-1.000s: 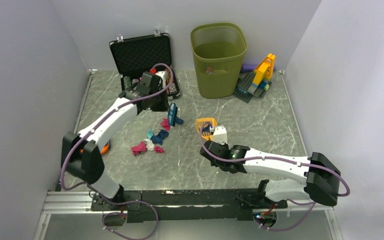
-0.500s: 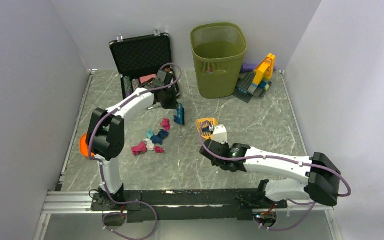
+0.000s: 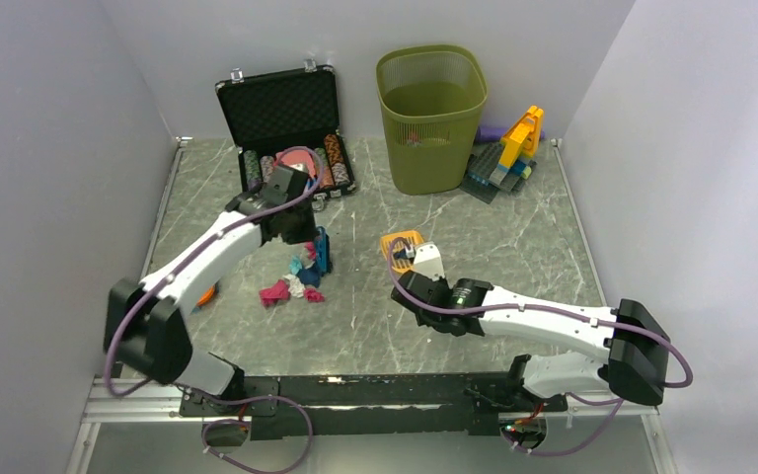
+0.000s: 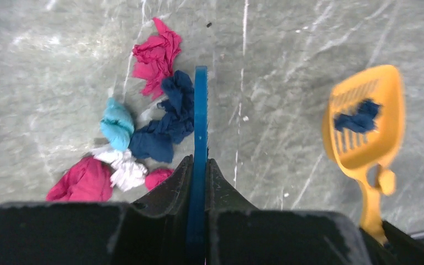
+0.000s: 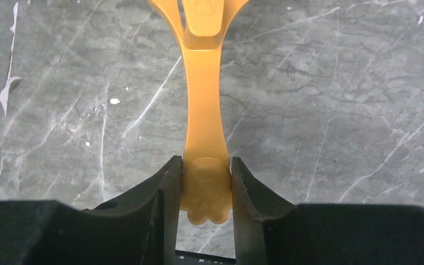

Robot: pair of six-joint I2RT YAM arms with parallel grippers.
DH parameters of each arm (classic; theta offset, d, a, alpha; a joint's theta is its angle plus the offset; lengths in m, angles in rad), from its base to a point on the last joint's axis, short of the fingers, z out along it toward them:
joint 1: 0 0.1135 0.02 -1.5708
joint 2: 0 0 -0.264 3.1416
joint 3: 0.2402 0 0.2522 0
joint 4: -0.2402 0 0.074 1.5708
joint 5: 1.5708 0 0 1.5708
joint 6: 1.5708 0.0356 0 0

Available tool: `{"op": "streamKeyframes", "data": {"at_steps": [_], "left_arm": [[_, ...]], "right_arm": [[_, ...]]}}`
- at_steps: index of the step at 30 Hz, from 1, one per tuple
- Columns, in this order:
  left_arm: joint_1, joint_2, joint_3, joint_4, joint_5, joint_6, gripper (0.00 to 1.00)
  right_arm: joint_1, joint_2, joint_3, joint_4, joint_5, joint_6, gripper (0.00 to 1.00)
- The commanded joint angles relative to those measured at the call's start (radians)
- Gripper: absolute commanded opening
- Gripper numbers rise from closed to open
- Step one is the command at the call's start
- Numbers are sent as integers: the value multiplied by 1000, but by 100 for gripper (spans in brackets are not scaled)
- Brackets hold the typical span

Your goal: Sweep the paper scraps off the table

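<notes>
Several paper scraps (image 3: 294, 279) in pink, navy, teal and white lie bunched on the table (image 3: 513, 247). In the left wrist view, the navy scrap (image 4: 168, 118) touches the left face of a flat blue sweeper (image 4: 200, 121). My left gripper (image 4: 200, 165) is shut on this sweeper (image 3: 323, 252), which stands edge-on at the pile's right side. My right gripper (image 5: 206, 185) is shut on the handle of a yellow scoop (image 5: 204, 110). The scoop (image 3: 402, 247) lies right of the pile with one navy scrap (image 4: 358, 115) in it.
A green waste bin (image 3: 431, 118) stands at the back centre. An open black case (image 3: 286, 123) with poker chips is at the back left. Toy bricks (image 3: 508, 153) sit right of the bin. An orange object (image 3: 205, 292) lies under the left arm.
My left arm swung out toward the back, then came forward and left, bringing the blue sweeper against the pile's right side. The right arm and scoop barely moved.
</notes>
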Motion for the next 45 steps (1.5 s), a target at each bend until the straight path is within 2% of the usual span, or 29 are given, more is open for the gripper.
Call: {"op": "streamKeyframes", "data": {"at_steps": [1,7,13,20,26,37,41,45], "left_arm": [[19,-196,40,-76,-41,68,0],[107,-216,166,-270,-279,245,0],[121,-36,258,-423,-368,363,0],[121,91,290,-433,-238,452,0],[121,196,336,-425,-156,488,0],[111,371,433,-409,41,501,0],[81,376,412,-416,87,506,0],[38,310,336,-403,148,504,0]], "right_arm": [[8,-4,24,44,-72,-78,0],[52,-26,39,93,-310,-251,0],[126,71,157,-72,-333,-321,0],[179,167,264,-205,-367,-356,0],[190,277,365,-306,-331,-357,0],[192,476,537,-322,-344,-360,0],[180,505,570,-311,-361,-358,0],[157,518,581,-304,-369,-365,0]]}}
